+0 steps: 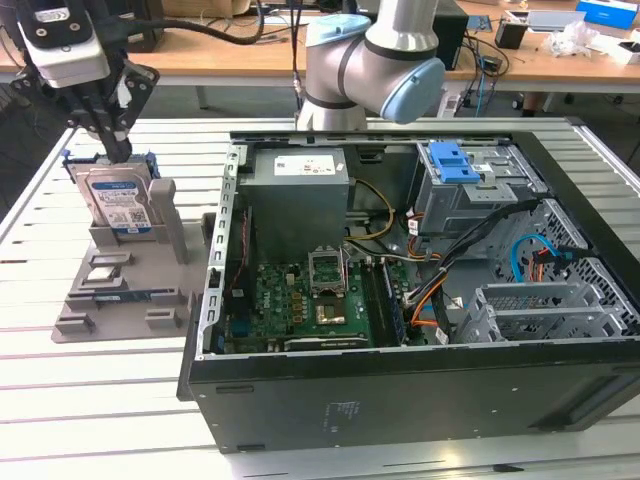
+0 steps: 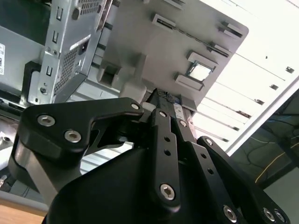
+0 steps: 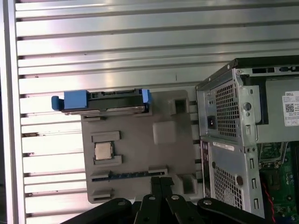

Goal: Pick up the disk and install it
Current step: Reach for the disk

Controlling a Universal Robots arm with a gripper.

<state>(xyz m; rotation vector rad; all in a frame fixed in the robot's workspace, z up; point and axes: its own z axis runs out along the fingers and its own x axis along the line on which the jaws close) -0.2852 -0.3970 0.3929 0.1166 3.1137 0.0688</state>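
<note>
Exterior view placed the gripper (image 1: 113,152) just above the disk (image 1: 118,203), its jaws seemingly drawn together with nothing between them. The pick-up looked not yet made.

The disk stood on edge in the far slot of a grey holder (image 1: 112,300) on the table (image 1: 100,420), at about ten o'clock from the open computer case (image 1: 400,390). The holder also carried a processor chip (image 3: 103,150) in a recess and a memory stick (image 3: 125,176) in a groove, both apart from the disk.

Inside the case, the power-supply box (image 1: 297,195) sat at about ten o'clock. The drive cage (image 1: 480,200) sat at two o'clock, with a blue latch piece (image 1: 452,162) on top.

A good grasp would likely mean centring over the top edge between the blue rails and pinching the flat faces. The lift should then be straight — a tilted pull could jam the disk or drag the holder.
</note>
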